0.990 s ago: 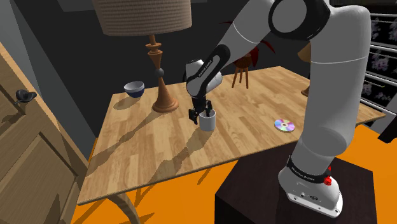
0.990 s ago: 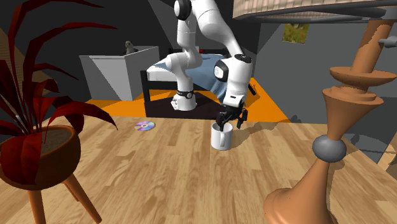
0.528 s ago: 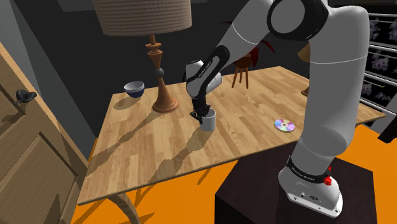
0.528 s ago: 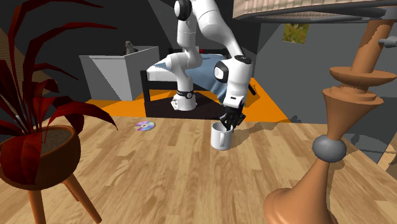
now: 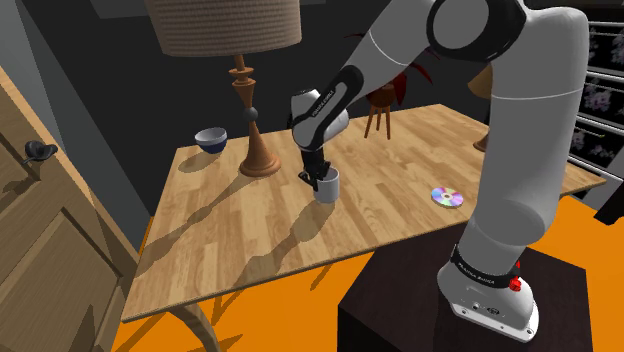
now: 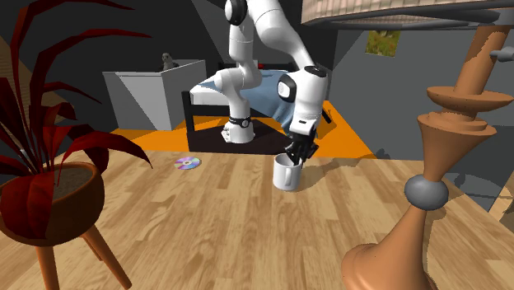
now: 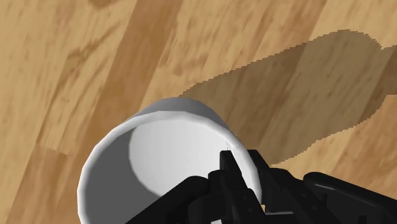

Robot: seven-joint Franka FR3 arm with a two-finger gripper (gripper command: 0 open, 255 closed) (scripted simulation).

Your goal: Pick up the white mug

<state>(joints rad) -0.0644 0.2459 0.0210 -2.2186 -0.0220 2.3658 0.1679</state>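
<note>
Your all-black two-finger gripper (image 7: 230, 159) is clamped on the plain white cylindrical mug's (image 7: 153, 149) rim.
One finger sits inside the wall, one outside. The mug is held upright just above the light wooden table (image 5: 230, 240), directly under the gripper and near the turned wooden lamp base (image 5: 262, 160), to its right in the shoulder view. Judge your lift as straight up.

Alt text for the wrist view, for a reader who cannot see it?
The black gripper clasps the rim wall of an upright white mug, one finger inside and one outside. The mug is held just above a wooden table, with a dark shadow on the wood beside it.
</note>
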